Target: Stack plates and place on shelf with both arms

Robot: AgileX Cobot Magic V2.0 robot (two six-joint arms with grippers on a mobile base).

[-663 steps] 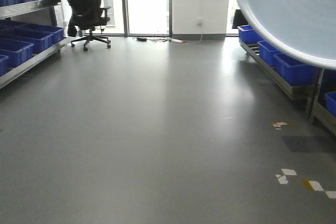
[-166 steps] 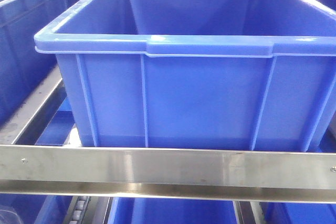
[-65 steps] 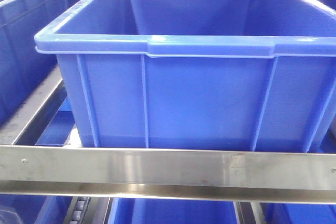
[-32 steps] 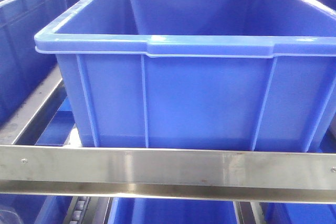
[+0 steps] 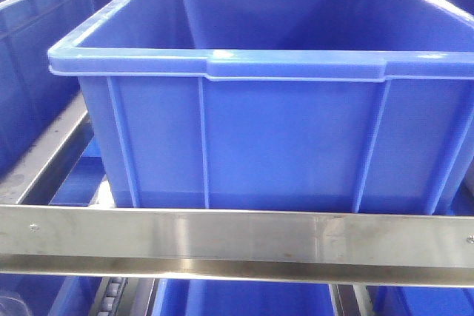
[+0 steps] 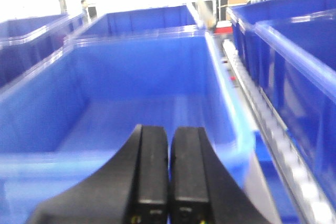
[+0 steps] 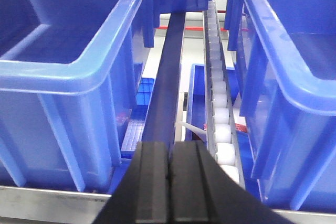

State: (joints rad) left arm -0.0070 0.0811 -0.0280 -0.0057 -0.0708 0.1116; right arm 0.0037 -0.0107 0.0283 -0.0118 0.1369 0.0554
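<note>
Blue fills almost the whole front view: a big blue crate [image 5: 266, 94] sits on the shelf [image 5: 237, 238], close behind its shiny steel front rail, and another crate [image 5: 33, 49] stands just to the left. The big crate is empty as far as this view shows, and no plates show up anywhere. Next to the picture from half a second ago, nothing has moved; ten seconds ago the camera saw an open grey floor with a pale plate at the top right, so the robot has since rolled right up to the shelf. From the left wrist, the left gripper [image 6: 168, 182] hangs low and near, pointing over the near wall of a long blue crate [image 6: 136, 103] whose floor is bare. Its two black fingers press flat against each other with nothing between them. More crates stand to the right past a row of rollers [image 6: 262, 124], and a bright room lies far behind. From the right wrist, the right gripper [image 7: 169, 192] is pressed together too, and holds nothing. It points into the gap between two crates, at a dark bar [image 7: 167, 77] and a line of white rollers [image 7: 219, 114]. The plates cannot be seen in any view, so I cannot tell where they are. My guess is both arms have let go and the job is near its end.
</note>
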